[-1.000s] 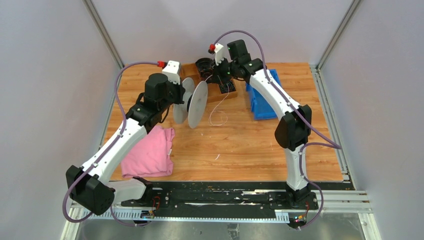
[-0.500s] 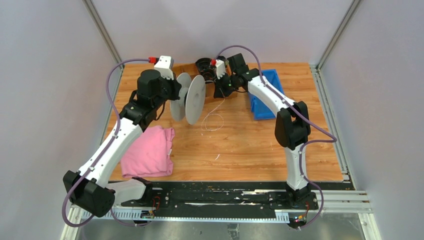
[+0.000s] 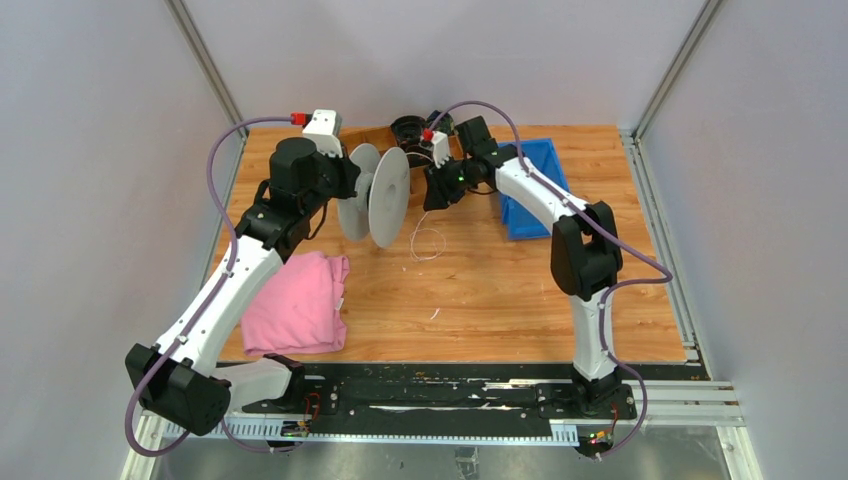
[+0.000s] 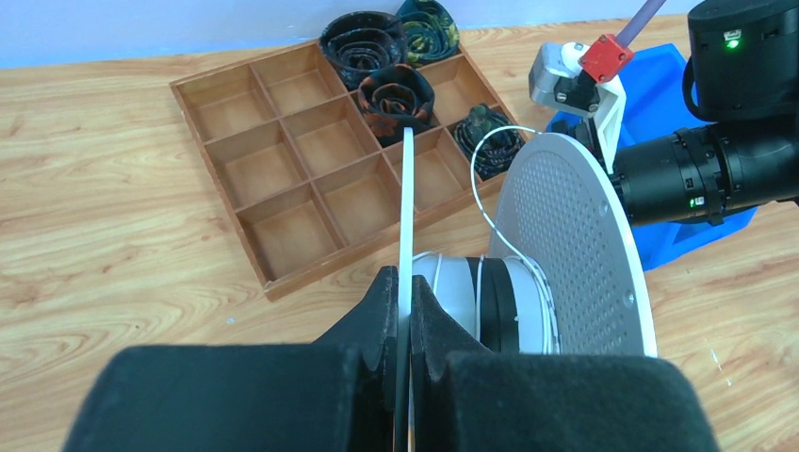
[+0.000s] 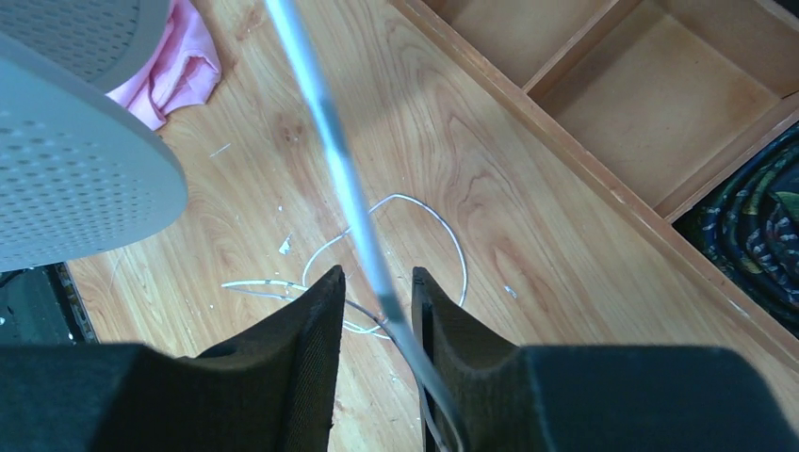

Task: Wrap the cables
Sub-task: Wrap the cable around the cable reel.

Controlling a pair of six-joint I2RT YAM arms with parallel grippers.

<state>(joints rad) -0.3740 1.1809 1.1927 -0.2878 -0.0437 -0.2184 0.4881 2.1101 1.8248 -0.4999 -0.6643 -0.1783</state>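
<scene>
Right claw (image 5: 377,287) now looser, cable (image 5: 347,188) between its fingers

I'm looking into a robotics lab test cell. Plain grey wall panels (image 3: 90,200) set in aluminium posts (image 3: 207,65) box in a wood-grain counter (image 3: 480,290). The left arm (image 3: 225,290) and right arm (image 3: 535,195) are bolted to a black base rail (image 3: 440,385) and trail purple hoses (image 3: 213,165). Practice props lie about: a pink cloth (image 3: 295,305), a blue bin (image 3: 515,225) and a wooden compartment tray (image 4: 283,240).
</scene>
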